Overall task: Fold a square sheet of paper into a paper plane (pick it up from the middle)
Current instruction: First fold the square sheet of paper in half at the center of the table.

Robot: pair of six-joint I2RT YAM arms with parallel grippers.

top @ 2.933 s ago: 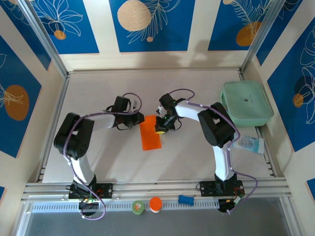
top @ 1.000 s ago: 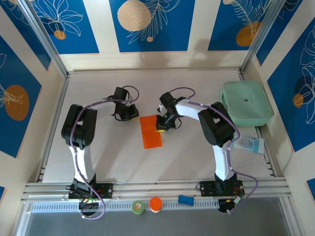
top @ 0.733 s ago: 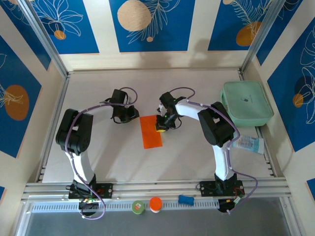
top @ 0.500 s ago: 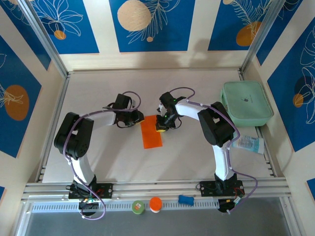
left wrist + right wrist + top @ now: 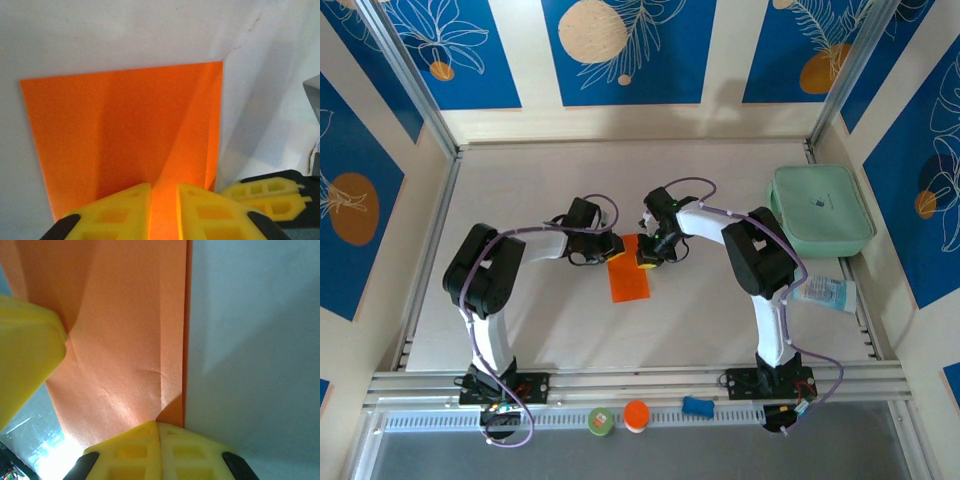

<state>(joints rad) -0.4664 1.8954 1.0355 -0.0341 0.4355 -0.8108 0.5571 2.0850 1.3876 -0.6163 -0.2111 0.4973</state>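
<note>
My orange paper (image 5: 630, 282) lies flat in the middle of the table (image 5: 550, 330), between my two arms. It is folded, so it looks like a long shape and not a square. From above, both my grippers meet at its far end. My left gripper (image 5: 612, 249) comes in from the left, and its tip is over the far left corner of the paper. In my left wrist camera I see its two yellow fingers (image 5: 132, 197) a little bit apart. There is a thin gap between them, and orange shows through the gap. The paper goes under the fingers, but I cannot tell if they touch it. I also see fold lines on the paper there, and one part looks darker than the rest. My right gripper (image 5: 646, 257) comes in from the right and sits at the far right edge of the paper, just beside my left gripper. In my right wrist camera its two yellow fingers (image 5: 145, 440) are pressed tight together with no gap. The edge of the paper runs right up to the tips, and small wrinkles spread out from that spot. I cannot tell if the fingers pinch the paper or only push down on it. A mint-green case (image 5: 820, 210) sits far off at the right side of the table, with a small tube (image 5: 825, 292) just beside it. On the rail by my bases lie a green round thing (image 5: 600, 421), an orange round disc (image 5: 636, 414) and a small blue thing (image 5: 697, 405).
</note>
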